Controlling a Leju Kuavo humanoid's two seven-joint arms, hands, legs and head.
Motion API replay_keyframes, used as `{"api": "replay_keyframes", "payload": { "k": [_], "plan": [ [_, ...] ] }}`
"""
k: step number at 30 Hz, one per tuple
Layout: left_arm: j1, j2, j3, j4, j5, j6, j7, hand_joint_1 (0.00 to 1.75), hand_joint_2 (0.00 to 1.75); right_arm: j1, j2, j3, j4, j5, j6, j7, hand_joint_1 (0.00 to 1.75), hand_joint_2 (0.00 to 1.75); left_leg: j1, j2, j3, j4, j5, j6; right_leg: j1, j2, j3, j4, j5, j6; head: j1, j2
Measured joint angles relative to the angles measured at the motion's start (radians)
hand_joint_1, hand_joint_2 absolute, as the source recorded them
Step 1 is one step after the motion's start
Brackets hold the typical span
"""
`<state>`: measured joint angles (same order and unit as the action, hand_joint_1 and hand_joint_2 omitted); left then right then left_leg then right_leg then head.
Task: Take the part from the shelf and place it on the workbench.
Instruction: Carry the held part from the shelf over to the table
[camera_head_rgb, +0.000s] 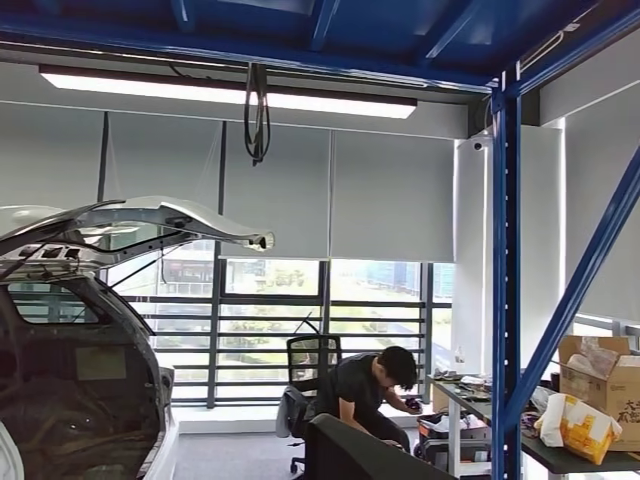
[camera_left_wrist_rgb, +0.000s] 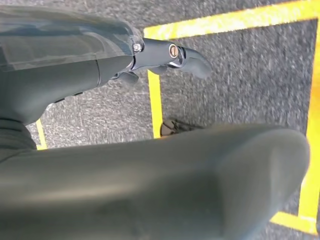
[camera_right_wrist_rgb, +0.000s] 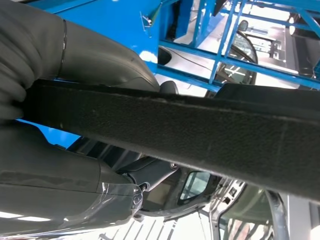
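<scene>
a dark-topped workbench (camera_head_rgb: 558, 462) stands at the right, behind the blue shelf post (camera_head_rgb: 506, 290). directly on it lie an open cardboard box (camera_head_rgb: 604, 378) and a yellow-and-white bag (camera_head_rgb: 577, 427) just beside. grey carpet floor (camera_left_wrist_rgb: 241, 85) carries yellow tape lines (camera_left_wrist_rgb: 155, 105).

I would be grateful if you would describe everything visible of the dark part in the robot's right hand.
The dark part is a long, flat panel whose thick edge looks like rough black felt or fibre. It runs across the right wrist view, with the right hand gripping it, thumb on one face, fingers on the other. Its corner rises low in the head view.
</scene>
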<state>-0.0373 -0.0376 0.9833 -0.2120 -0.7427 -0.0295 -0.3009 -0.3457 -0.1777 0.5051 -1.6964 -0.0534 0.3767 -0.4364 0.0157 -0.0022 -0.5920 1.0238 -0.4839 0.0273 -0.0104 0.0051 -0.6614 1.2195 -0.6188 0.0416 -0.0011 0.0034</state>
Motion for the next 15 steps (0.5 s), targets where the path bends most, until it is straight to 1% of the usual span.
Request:
{"api": "replay_keyframes", "payload": {
  "k": [1, 2, 3, 4, 5, 6, 7, 8, 10, 11, 12, 13, 14, 15],
  "plan": [
    [0.000, -0.001, 0.000, 0.000, 0.000, -0.003, -0.001, 0.00, 1.75, 0.001, -0.002, 0.000, 0.002, 0.000, 0.000, 0.000, 1.75, 1.75, -0.001, 0.000, 0.000, 0.000, 0.000, 0.001, 0.000, 0.000, -0.028, 0.054, -0.016, 0.002, 0.000, 0.000],
    [0.000, -0.001, 0.001, 0.000, -0.001, -0.004, -0.002, 0.00, 1.75, 0.001, -0.003, 0.001, 0.005, -0.001, 0.001, 0.000, 1.75, 1.75, -0.002, 0.000, 0.000, 0.001, 0.000, 0.001, 0.000, 0.000, -0.042, 0.077, -0.015, 0.002, 0.000, 0.000],
    [0.000, -0.002, 0.001, 0.000, -0.001, -0.005, -0.003, 0.00, 1.75, 0.002, -0.005, 0.001, 0.006, -0.001, 0.001, 0.000, 1.75, 1.75, -0.004, -0.001, 0.001, 0.001, -0.001, 0.001, 0.000, 0.000, -0.036, 0.058, 0.008, 0.001, 0.000, 0.000],
    [0.000, -0.003, 0.001, 0.000, -0.001, -0.006, -0.003, 0.00, 1.75, 0.001, -0.006, 0.001, 0.007, -0.002, 0.001, 0.000, 1.75, 1.75, -0.005, -0.002, 0.002, 0.001, -0.001, 0.001, 0.001, 0.000, -0.012, 0.002, 0.045, -0.002, 0.000, 0.000],
    [-0.001, -0.004, 0.001, 0.000, -0.001, -0.007, -0.004, 0.00, 1.75, 0.000, -0.007, 0.001, 0.008, -0.002, 0.001, 0.000, 1.75, 1.75, -0.006, -0.002, 0.003, 0.001, -0.001, 0.001, 0.003, 0.000, 0.020, -0.073, 0.083, -0.008, 0.000, 0.000],
    [-0.001, -0.005, 0.001, 0.000, -0.001, -0.007, -0.005, 0.00, 1.75, 0.000, -0.008, 0.001, 0.008, -0.002, 0.001, 0.000, 1.75, 1.75, -0.008, -0.003, 0.002, 0.001, -0.001, 0.000, 0.005, 0.000, 0.049, -0.138, 0.112, -0.014, 0.000, 0.000],
    [-0.001, -0.006, 0.001, 0.000, -0.001, -0.008, -0.005, 0.00, 1.75, -0.001, -0.008, 0.001, 0.008, -0.002, 0.001, 0.000, 1.75, 1.75, -0.009, -0.003, 0.001, 0.001, 0.000, -0.002, 0.009, 0.000, 0.067, -0.182, 0.129, -0.020, 0.000, 0.000],
    [-0.001, -0.007, 0.001, 0.000, -0.001, -0.009, -0.006, 0.00, 1.75, -0.001, -0.008, 0.001, 0.008, -0.002, 0.001, 0.000, 1.75, 1.75, -0.009, -0.003, -0.001, 0.001, 0.001, -0.004, 0.012, 0.000, 0.075, -0.202, 0.134, -0.024, 0.000, 0.001],
    [0.001, -0.008, 0.002, 0.000, -0.001, -0.010, -0.006, 0.00, 1.75, -0.001, -0.010, 0.001, 0.008, -0.003, 0.001, 0.000, 1.75, 1.75, -0.008, -0.003, -0.003, -0.001, 0.006, -0.013, 0.014, 0.001, 0.074, -0.207, 0.140, -0.031, 0.000, 0.001],
    [0.001, -0.008, 0.003, 0.000, -0.001, -0.011, -0.006, 0.00, 1.75, -0.001, -0.010, 0.001, 0.008, -0.004, 0.001, 0.000, 1.75, 1.75, -0.008, -0.003, -0.003, 0.000, 0.001, -0.018, 0.012, -0.001, 0.075, -0.212, 0.145, -0.036, 0.000, 0.001],
    [0.001, -0.009, 0.003, 0.000, -0.002, -0.012, -0.006, 0.00, 1.75, -0.002, -0.010, 0.001, 0.008, -0.005, 0.001, 0.000, 1.75, 1.75, -0.008, -0.003, -0.005, 0.011, -0.014, -0.022, 0.009, -0.002, 0.075, -0.217, 0.150, -0.042, 0.000, 0.000],
    [0.000, -0.010, 0.004, 0.000, -0.002, -0.012, -0.006, 0.00, 1.75, -0.002, -0.010, 0.001, 0.008, -0.007, 0.002, 0.000, 1.75, 1.75, -0.007, -0.003, -0.015, 0.041, -0.042, -0.027, 0.007, -0.005, 0.073, -0.222, 0.156, -0.048, 0.000, 0.000],
    [0.000, -0.010, 0.004, 0.000, -0.003, -0.012, -0.006, 0.00, 1.75, -0.002, -0.010, 0.001, 0.008, -0.009, 0.002, 0.000, 1.75, 1.75, -0.005, -0.002, -0.032, 0.093, -0.082, -0.031, 0.005, -0.007, 0.070, -0.224, 0.160, -0.052, 0.000, 0.000],
    [0.000, -0.010, 0.005, 0.000, -0.004, -0.011, -0.006, 0.00, 1.75, -0.001, -0.010, 0.001, 0.009, -0.011, 0.003, 0.000, 1.75, 1.75, -0.003, -0.002, -0.054, 0.160, -0.122, -0.036, 0.005, -0.008, 0.065, -0.224, 0.164, -0.054, 0.000, 0.000]
  ]
}}
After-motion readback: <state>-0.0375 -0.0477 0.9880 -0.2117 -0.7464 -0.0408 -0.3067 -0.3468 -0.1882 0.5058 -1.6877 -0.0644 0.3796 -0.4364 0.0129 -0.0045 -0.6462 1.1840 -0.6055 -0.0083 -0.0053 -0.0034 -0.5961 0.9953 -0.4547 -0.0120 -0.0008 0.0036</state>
